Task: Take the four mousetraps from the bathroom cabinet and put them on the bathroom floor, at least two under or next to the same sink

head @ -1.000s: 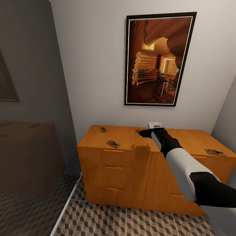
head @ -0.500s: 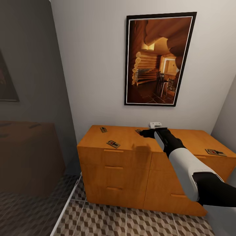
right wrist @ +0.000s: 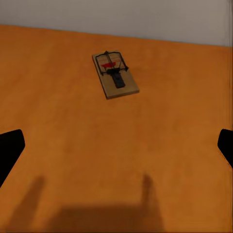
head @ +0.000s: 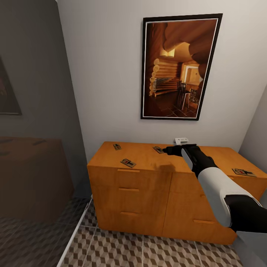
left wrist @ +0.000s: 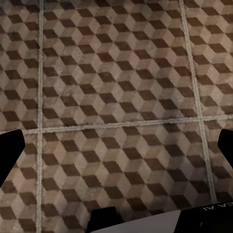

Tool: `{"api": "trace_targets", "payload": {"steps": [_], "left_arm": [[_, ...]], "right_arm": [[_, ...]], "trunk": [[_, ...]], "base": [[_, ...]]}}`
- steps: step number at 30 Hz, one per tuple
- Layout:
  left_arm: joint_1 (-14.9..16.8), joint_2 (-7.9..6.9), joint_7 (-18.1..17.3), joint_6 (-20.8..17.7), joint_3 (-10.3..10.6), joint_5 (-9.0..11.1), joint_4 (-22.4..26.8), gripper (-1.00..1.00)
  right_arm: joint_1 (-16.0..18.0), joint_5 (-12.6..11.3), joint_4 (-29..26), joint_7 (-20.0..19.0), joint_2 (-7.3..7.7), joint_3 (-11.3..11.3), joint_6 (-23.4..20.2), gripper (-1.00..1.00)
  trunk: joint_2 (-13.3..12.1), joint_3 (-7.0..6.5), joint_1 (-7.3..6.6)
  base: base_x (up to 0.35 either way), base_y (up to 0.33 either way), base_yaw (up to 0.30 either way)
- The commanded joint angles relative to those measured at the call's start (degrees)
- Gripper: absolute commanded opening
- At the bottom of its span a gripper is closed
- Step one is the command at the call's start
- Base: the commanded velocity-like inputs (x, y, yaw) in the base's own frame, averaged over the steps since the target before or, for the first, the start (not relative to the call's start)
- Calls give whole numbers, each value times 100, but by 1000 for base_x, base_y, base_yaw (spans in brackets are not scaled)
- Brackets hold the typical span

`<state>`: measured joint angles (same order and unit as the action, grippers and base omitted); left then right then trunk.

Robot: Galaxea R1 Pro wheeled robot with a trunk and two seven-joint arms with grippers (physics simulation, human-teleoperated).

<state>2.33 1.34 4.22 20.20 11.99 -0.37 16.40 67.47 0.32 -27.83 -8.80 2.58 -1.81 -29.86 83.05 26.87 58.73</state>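
On top of the cabinet point(head: 148, 174): four mousetraps. Two sit near its left end point(head: 128, 162) point(head: 117, 147), one near the back point(head: 158, 149) just ahead of the right gripper point(head: 170, 150), one at the far right point(head: 243, 172). Right gripper fingers spread wide, empty, trap point(right wrist: 115, 74) between and beyond them. Left gripper point(left wrist: 116, 145) also spread, over bathroom floor point(left wrist: 116, 87).

The head camera stands back and high, facing the wall and looking down over the orange-brown cabinet point(head: 148, 178) and the cube-patterned floor point(head: 148, 248). The right wrist camera sits close above the cabinet top point(right wrist: 116, 145), looking past the right claw point(right wrist: 116, 145) at a mousetrap point(right wrist: 115, 74) ahead of it, the one just beyond that claw point(head: 167, 150) in the head view point(head: 158, 149). The left wrist camera points straight down at floor tiles point(left wrist: 116, 97).
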Motion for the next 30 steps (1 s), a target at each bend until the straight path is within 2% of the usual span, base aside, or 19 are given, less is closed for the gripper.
{"api": "trace_targets", "payload": {"steps": [1, 16, 30], "left_arm": [[5, -2, 44, 19, 40, -5, -5, 100], [5, 58, 44, 18, 40, -1, -5, 100], [5, 76, 44, 19, 40, -7, -5, 100]], "right_arm": [[3, 4, -8, -20, 19, -19, -29, 100], [2, 4, 33, -34, 99, -26, -29, 100], [3, -4, 49, -29, 95, -33, -29, 100]], "trunk": [[3, 6, 0], [3, 6, 0], [3, 6, 0]], "base": [[0, 0, 0], [22, -9, 0], [219, -12, 0]]}}
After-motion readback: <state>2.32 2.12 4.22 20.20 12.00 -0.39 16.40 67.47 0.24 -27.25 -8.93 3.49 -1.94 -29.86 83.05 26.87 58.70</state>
